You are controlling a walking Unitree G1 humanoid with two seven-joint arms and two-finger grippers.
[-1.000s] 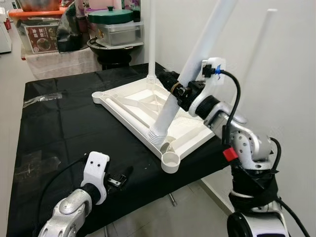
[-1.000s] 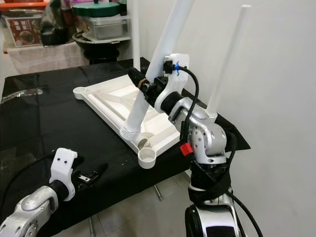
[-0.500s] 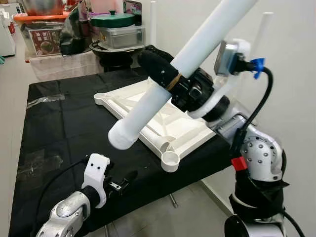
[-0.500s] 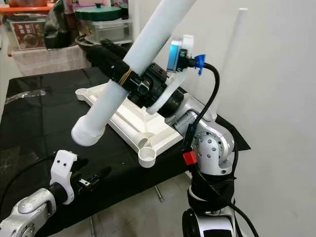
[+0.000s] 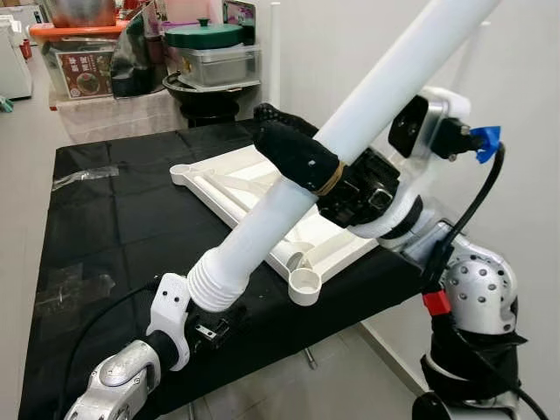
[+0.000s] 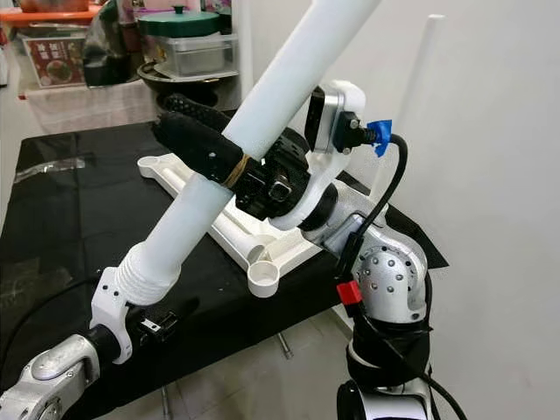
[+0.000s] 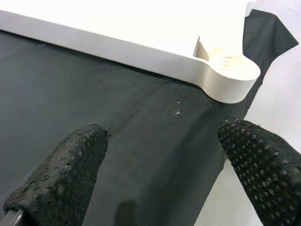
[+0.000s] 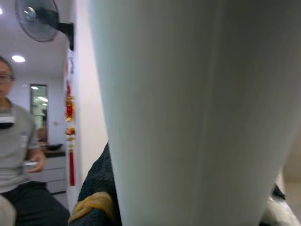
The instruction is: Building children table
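Centrally, my right gripper (image 5: 302, 162) clamps the white leg (image 5: 350, 140); best seat its ribbed end (image 5: 213, 282) squarely into the corner socket (image 5: 304, 282); left gripper (image 7: 164, 155) gapes wide.

- The table top (image 5: 262, 188) lies upside down on the cloth-covered bench (image 5: 105, 227), toward its right edge.
- Storage boxes (image 5: 214, 57) stand behind the table top.
- The table leg (image 5: 350, 131) slants above the table top's near corner, seemingly clear of it.

You see a smooth, matt white plastic table leg (image 5: 367, 96) with a ribbed end. The upturned white plastic tabletop (image 5: 262, 179) lies on matt black cloth (image 5: 105, 219). The left gripper's fingers (image 7: 66, 174) look pebbled, rubbery black.
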